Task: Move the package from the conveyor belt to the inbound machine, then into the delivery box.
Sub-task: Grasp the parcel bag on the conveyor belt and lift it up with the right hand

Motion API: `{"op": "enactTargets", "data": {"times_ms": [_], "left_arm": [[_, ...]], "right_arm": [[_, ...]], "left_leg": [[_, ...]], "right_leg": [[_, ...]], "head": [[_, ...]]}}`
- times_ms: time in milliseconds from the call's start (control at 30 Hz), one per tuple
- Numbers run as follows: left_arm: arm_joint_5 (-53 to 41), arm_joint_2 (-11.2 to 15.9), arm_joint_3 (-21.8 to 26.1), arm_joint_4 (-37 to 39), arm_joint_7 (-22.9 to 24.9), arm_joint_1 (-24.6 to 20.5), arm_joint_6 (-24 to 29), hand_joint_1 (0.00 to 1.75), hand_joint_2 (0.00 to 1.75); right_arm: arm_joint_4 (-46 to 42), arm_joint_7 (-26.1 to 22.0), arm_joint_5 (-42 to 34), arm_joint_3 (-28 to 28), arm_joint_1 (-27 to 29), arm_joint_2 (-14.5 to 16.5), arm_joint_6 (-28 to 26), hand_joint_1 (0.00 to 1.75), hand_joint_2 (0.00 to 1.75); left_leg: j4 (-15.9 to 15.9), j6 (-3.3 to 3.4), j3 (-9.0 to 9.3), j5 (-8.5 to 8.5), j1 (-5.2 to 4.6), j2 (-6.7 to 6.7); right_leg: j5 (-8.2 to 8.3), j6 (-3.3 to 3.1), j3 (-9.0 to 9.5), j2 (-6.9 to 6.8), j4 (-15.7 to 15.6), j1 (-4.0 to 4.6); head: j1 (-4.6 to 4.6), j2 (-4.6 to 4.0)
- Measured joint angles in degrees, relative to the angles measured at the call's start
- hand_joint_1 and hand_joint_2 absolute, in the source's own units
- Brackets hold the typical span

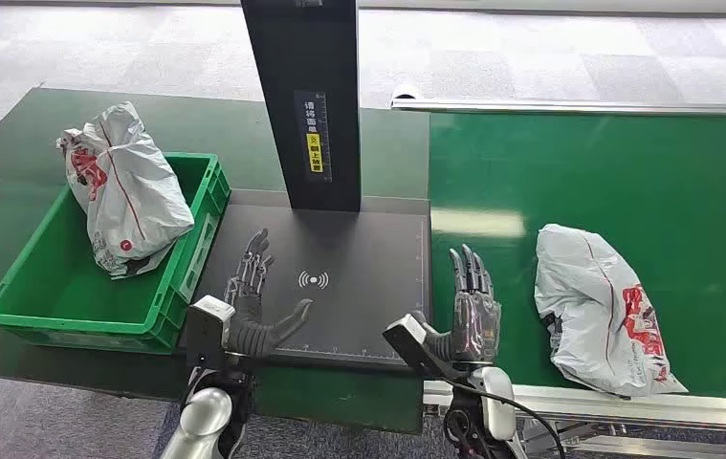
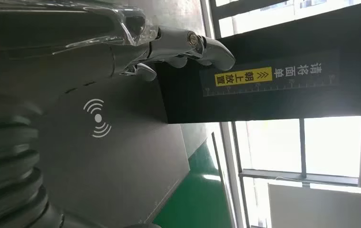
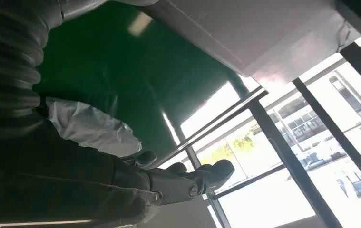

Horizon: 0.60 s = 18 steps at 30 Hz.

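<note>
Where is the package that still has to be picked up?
In the head view, the package lies on the green conveyor belt, just right of the robot's open right hand.

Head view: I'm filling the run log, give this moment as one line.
left hand: open, over scan pad | right hand: open | package on belt: untouched | bin package: leaning in green box

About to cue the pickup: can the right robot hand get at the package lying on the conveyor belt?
Probably yes. The right robot hand is open and empty, just beside the package on the conveyor belt, with only bare belt between them.
</note>
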Motion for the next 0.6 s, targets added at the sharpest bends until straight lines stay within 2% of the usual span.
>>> {"op": "enactTargets", "data": {"times_ms": [200,600], "left_arm": [[-0.1,-0.1,0.1,0.0,0.7,-0.6,-0.1,0.0,1.75],[-0.3,-0.8,0.2,0.1,2.0,-0.7,-0.9,0.0,1.75]], "right_arm": [[0.9,6.3,11.8,-7.0,-0.3,0.1,-0.1,0.0,1.75],[2.0,11.9,13.6,-19.9,0.0,0.7,0.0,0.0,1.75]], "left_leg": [[0.0,0.0,-0.02,0.0,0.0,-0.01],[0.0,0.0,-0.02,-0.01,0.0,0.0]], "right_leg": [[0.0,0.0,0.0,-0.01,0.0,0.0],[0.0,0.0,-0.01,-0.02,0.0,-0.01]], "head": [[-0.01,0.0],[-0.01,0.0]]}}
